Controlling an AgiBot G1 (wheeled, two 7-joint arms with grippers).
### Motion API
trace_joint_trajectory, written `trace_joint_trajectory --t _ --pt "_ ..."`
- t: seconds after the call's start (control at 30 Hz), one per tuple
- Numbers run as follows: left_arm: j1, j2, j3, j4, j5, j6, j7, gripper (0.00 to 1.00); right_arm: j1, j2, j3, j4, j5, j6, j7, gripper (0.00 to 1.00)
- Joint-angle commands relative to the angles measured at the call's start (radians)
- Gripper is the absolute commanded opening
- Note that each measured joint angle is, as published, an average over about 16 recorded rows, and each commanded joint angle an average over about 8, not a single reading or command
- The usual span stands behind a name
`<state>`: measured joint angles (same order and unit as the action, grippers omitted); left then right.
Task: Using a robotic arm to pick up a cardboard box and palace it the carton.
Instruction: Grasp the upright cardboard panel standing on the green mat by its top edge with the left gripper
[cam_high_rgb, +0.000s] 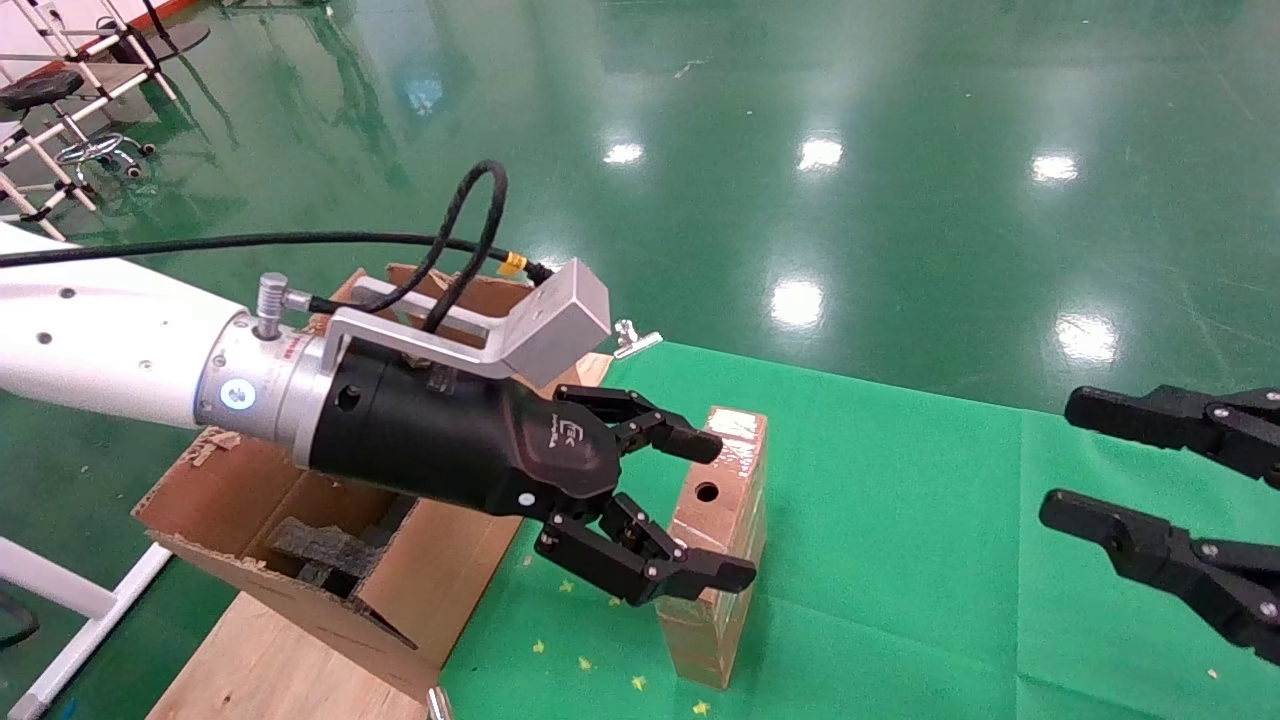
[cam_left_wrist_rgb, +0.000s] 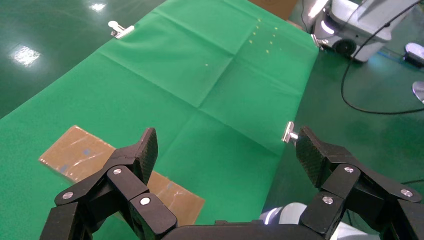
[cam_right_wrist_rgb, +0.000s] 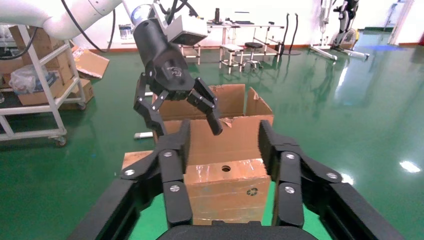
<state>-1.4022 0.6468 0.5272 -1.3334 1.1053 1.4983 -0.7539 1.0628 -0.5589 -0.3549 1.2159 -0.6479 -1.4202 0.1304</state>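
The cardboard box (cam_high_rgb: 716, 540) is a small taped brown slab standing on edge on the green cloth, with a round hole (cam_high_rgb: 707, 492) in its upper narrow face. My left gripper (cam_high_rgb: 722, 510), on the white robotic arm (cam_high_rgb: 110, 350), hovers open just above the box's upper end, not touching it. In the left wrist view the box (cam_left_wrist_rgb: 75, 155) shows beyond one finger (cam_left_wrist_rgb: 145, 152). The carton (cam_high_rgb: 300, 540), large and torn-edged with black foam inside, stands left of the cloth. My right gripper (cam_high_rgb: 1062, 458) is open at the right, facing the box (cam_right_wrist_rgb: 225, 192).
The green cloth table (cam_high_rgb: 900, 560) is held by metal clips (cam_high_rgb: 635, 340). A wooden board (cam_high_rgb: 270, 660) lies under the carton. Stools and white racks (cam_high_rgb: 60, 110) stand on the green floor far left. A shelf cart (cam_right_wrist_rgb: 35, 100) is beyond the carton (cam_right_wrist_rgb: 220, 135).
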Motion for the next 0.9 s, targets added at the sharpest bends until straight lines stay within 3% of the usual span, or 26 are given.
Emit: trace_joint_trajectory --t 0.03,0.27,0.6,0.77,0.9 --pt "-0.026 0.006 0.018 -0.002 0.024 0.009 -0.042 1.0 0.0 0.0 0.0 0.0 0.0 0.0 0.0 0.0" --pt "-0.042 0.016 0.034 0.012 0.05 0.017 -0.062 1.0 0.0 0.0 0.0 0.0 0.0 0.0 0.0 0.0" --pt "-0.233 0.143 0.184 0.069 0.291 0.063 -0.371 1.0 0.0 0.0 0.0 0.0 0.0 0.0 0.0 0.0" --pt "-0.304 0.199 0.25 0.107 0.363 0.076 -0.517 1.0 0.0 0.0 0.0 0.0 0.0 0.0 0.0 0.0" --pt "-0.328 0.218 0.274 0.124 0.385 0.081 -0.568 1.0 0.0 0.0 0.0 0.0 0.0 0.0 0.0 0.0"
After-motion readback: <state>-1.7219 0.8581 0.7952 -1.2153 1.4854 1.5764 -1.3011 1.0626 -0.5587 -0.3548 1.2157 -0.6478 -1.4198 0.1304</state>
